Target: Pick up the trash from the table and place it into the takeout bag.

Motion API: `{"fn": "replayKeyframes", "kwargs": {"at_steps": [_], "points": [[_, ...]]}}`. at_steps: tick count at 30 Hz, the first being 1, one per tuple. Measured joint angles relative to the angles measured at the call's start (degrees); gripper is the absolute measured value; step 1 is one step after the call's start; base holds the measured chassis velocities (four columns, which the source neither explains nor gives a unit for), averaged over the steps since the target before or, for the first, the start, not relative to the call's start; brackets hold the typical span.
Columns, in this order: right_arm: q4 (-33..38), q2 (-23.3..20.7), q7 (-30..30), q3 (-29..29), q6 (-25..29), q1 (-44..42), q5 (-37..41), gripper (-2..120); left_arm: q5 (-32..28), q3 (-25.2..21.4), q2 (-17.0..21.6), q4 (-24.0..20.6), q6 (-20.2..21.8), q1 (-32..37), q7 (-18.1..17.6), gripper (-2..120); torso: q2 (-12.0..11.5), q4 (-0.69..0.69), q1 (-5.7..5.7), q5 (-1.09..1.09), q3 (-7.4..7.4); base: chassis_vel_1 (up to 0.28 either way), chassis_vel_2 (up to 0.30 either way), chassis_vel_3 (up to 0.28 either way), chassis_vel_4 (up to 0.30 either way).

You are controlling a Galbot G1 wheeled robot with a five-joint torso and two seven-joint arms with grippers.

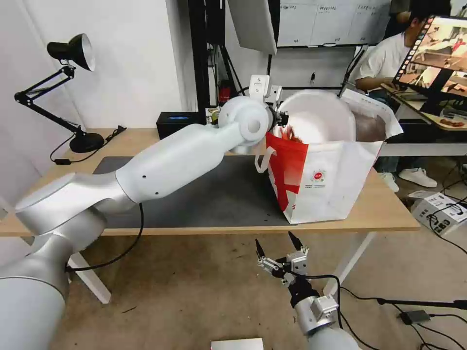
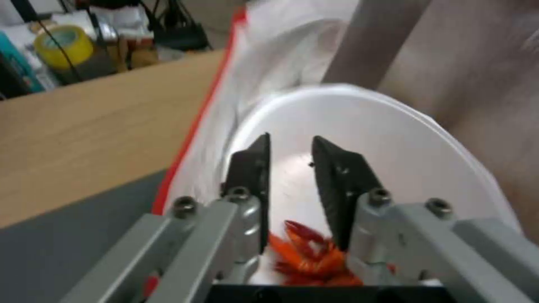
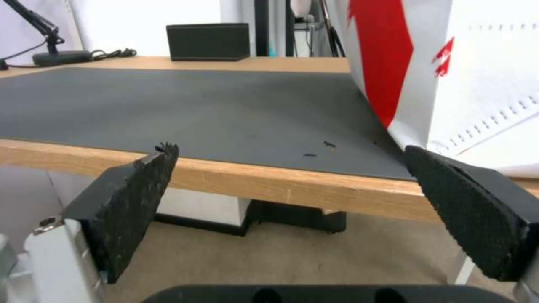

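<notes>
- Surface (image 1: 146,141): takeout bag (image 1: 331,184) upright at mat's right end.
- Left pincer (image 2: 291,168) narrow, empty by tilted white bowl (image 2: 393,143) rim at bag mouth; crayfish shells (image 2: 309,256) inside.
- Right pincer (image 1: 277,250) wide, below surface edge.

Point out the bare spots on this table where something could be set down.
The dark mat lies bare from the takeout bag across toward the lamp; the left arm reaches above part of it. A wood strip runs bare between the lamp's base and the black box. It is crowded at the bag, where the left gripper is by the tilted bowl.
</notes>
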Motion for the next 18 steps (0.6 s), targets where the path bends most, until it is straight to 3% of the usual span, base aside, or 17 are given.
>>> {"fn": "replayKeyframes", "kwargs": {"at_steps": [2,7,18], "points": [[0.0,0.0,0.0,0.0,0.0,0.0,0.0,100,-1.3,-0.7,-0.1,-0.2,1.6,-0.2,-1.0,40,0.0,0.0,0.0,0.0,0.0,0.0,0.0,0.0,0.0],[0.0,0.0,0.0,0.0,0.0,0.0,0.0,100,-1.7,-1.8,0.3,-0.8,1.8,-0.2,-0.8,55,0.0,-0.01,0.0,0.0,0.0,0.0,0.0,0.0,0.0],[0.0,0.0,0.0,0.0,0.0,0.0,0.0,100,-1.3,-3.5,4.4,-4.9,-0.2,-0.2,1.1,96,0.0,-0.01,0.0,0.0,0.0,0.0,0.0,0.0,0.0]]}}
